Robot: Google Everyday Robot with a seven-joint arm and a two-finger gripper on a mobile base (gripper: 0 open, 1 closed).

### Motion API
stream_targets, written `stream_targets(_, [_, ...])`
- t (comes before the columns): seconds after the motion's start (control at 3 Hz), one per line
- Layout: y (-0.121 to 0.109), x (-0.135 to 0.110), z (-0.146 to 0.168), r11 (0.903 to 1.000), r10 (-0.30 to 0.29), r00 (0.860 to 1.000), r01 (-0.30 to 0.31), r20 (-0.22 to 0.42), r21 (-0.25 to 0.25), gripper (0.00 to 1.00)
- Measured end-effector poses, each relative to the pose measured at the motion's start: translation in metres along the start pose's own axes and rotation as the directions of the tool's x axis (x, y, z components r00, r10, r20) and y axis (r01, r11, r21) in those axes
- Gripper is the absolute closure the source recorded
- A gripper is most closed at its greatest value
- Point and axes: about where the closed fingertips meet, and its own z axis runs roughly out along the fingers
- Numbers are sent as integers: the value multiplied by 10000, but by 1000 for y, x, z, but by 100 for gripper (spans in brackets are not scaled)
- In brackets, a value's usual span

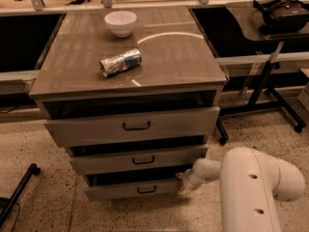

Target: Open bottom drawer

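Gripper point(185, 182) of white robot arm point(251, 187) sits at right end of bottom drawer point(120, 191), lowest grey-brown cabinet front w/ small dark bar handle point(146, 190); clenched or released, can't tell. Dark gap above it.

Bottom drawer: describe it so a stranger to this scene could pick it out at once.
Find the grey-brown cabinet with a white bowl on its top. The bottom drawer is the lowest of three stacked in its front, with the gripper at its right end. Its front panel is the narrowest and shortest of the three.
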Motion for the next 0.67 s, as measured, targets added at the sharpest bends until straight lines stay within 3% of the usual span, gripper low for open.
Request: stream_targets(0.67, [33, -7, -15, 10000, 17, 9993, -16, 361, -44, 100])
